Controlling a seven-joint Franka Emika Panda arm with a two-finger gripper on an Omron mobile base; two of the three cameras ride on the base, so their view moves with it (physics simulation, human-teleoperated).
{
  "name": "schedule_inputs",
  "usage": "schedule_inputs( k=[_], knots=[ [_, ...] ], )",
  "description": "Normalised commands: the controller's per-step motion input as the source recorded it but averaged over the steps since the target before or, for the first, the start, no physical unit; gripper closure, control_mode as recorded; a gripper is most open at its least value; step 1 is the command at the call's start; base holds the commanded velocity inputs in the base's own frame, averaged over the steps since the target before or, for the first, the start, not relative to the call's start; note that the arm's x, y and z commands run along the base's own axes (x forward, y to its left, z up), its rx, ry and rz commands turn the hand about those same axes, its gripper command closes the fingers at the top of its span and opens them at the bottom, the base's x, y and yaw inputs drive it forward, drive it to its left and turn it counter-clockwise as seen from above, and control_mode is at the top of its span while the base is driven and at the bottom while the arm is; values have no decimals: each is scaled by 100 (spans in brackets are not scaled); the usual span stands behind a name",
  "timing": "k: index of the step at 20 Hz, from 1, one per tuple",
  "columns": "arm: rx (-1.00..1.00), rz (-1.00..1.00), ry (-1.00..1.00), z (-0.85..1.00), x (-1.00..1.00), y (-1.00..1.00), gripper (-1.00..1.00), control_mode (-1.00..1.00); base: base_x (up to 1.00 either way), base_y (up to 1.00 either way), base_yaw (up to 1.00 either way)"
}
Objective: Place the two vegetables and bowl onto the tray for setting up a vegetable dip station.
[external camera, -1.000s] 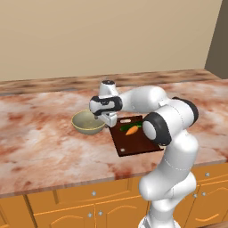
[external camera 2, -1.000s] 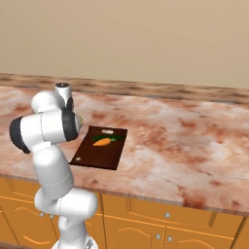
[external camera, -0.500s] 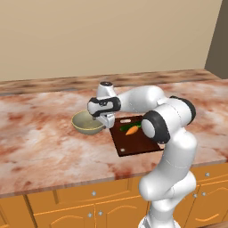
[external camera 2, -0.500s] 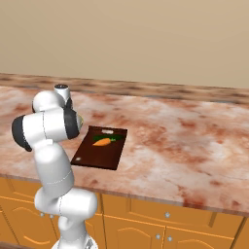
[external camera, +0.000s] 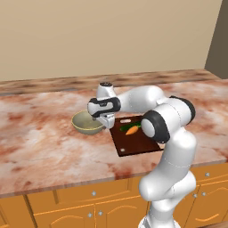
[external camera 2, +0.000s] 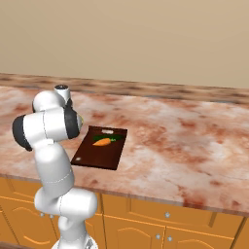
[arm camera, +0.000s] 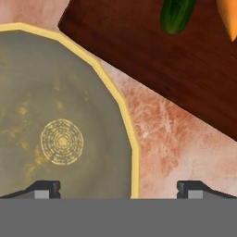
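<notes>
The pale beige-green bowl stands on the counter just left of the dark reddish-brown tray. On the tray lie the orange carrot and the dark green cucumber, side by side. My gripper hangs open over the bowl's rim on the side facing the tray. In the hand view the bowl fills the left half, and the gripper straddles its yellow rim, one fingertip over the inside and the other over the counter. The tray, cucumber and carrot lie at the top right. Nothing is held.
The marbled brown counter spreads wide to the left and, in the right base view, to the right of the tray. A beige wall runs along the back. Wooden cabinet fronts sit below the counter's front edge.
The hand has sunk a little and shifted slightly left, closer to the bowl's rim. Its jaws have stayed open. Bowl, tray and vegetables have not moved.
</notes>
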Motion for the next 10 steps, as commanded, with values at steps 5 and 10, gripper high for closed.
schedule_inputs(
  k=[5,10],
  knots=[
    [0,0,0,-13,-4,0,-100,-100,0,0,0],
    [0,0,0,-16,-2,0,-100,-100,0,0,0]
  ],
)
